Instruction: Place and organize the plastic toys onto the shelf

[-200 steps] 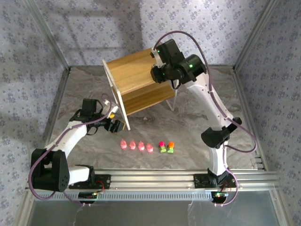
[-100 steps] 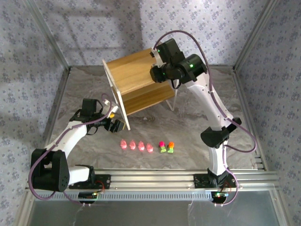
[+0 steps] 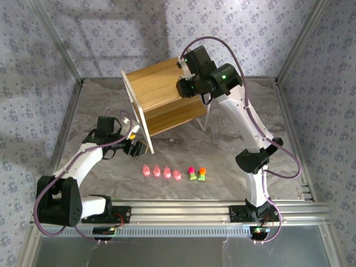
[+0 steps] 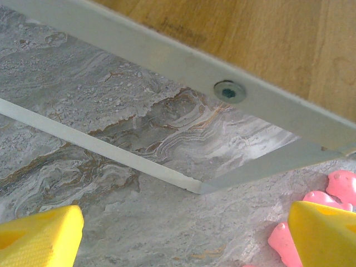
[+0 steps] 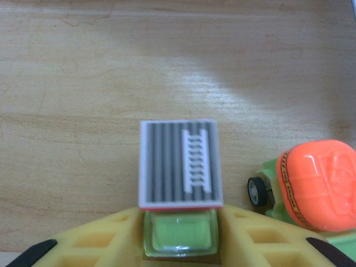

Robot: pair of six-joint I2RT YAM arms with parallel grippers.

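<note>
The wooden shelf [image 3: 161,97] with white legs stands at the back middle of the table. My right gripper [image 3: 186,87] reaches in at its right end, opening around a green car [image 5: 179,233] with a grey striped ladder top, just above the wood board [image 5: 83,83]. Next to it an orange-topped car [image 5: 317,186] rests on the board. Several pink figures [image 3: 161,172] and two cars, one pink-topped [image 3: 192,173] and one orange-topped [image 3: 202,174], stand in a row on the table. My left gripper [image 3: 139,147] is open beside the shelf's white leg [image 4: 111,153], with pink figures [image 4: 334,194] near its right finger [image 4: 325,233].
The marble table [image 3: 222,150] is ringed by patterned walls and a metal frame. An aluminium rail [image 3: 183,208] runs along the near edge with both arm bases. The shelf's lower frame bar [image 4: 167,61] lies close in front of my left gripper.
My right arm has edged slightly left toward the shelf, letting go of the car. The left arm and the toys on the table have not moved.
</note>
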